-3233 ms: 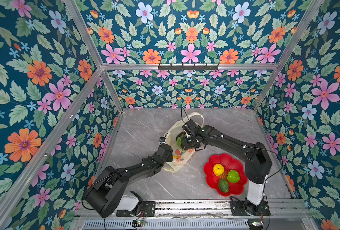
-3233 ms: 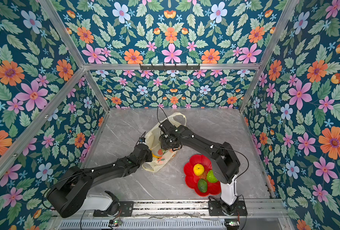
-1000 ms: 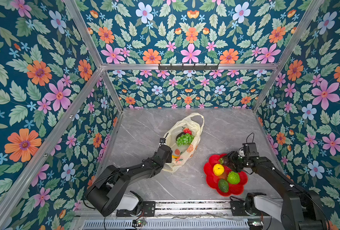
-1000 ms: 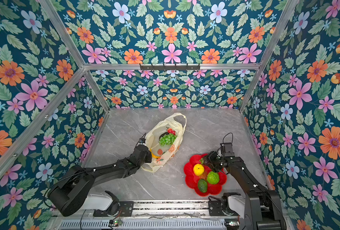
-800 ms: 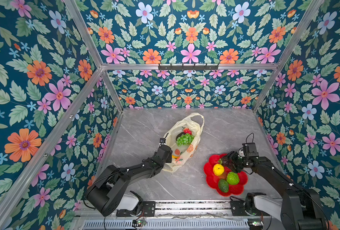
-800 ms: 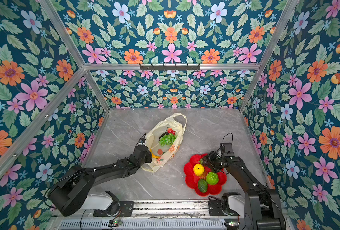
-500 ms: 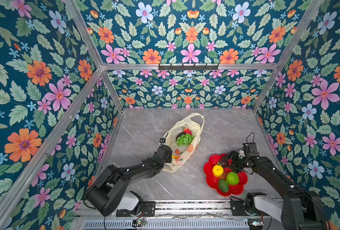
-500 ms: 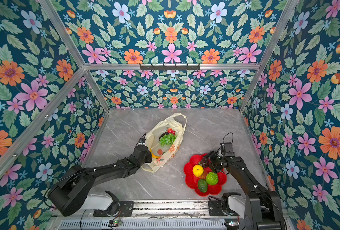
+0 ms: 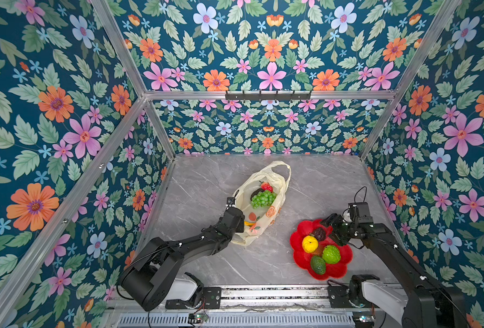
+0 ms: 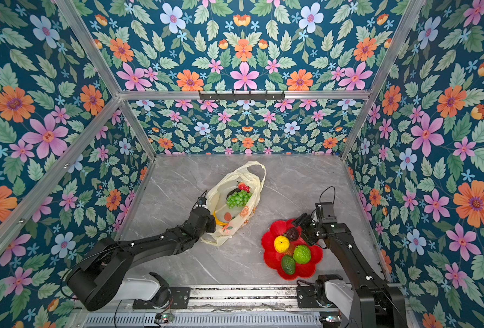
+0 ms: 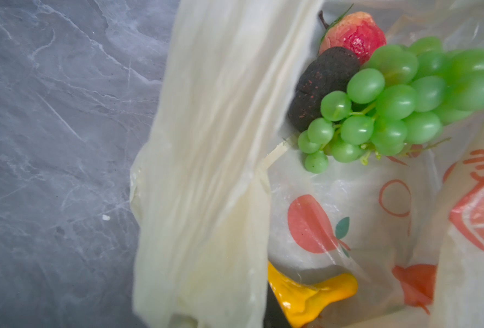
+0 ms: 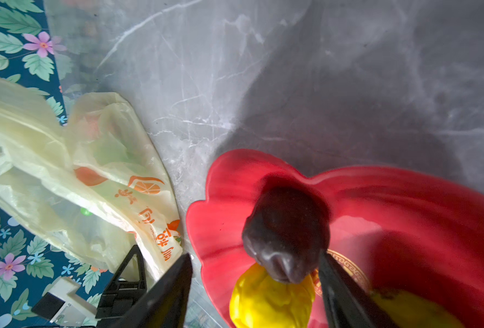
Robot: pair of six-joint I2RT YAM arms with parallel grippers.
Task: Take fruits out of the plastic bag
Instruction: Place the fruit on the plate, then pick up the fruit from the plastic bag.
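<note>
Over the plate (image 9: 296,247), right jaws gape wide; left jaws pinch the plastic bag (image 9: 265,220).

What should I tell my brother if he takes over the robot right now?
The left gripper seems shut on the near edge of the plastic bag, holding its mouth open.
The right gripper is open, jaws either side of the dark brown fruit, which rests on the red flower-shaped plate.
Done: the lemon, green apple, green avocado and that dark brown fruit are on the plate.
Left: the grape bunch, strawberry, dark avocado and banana are in the bag; lift them out one at a time.
</note>
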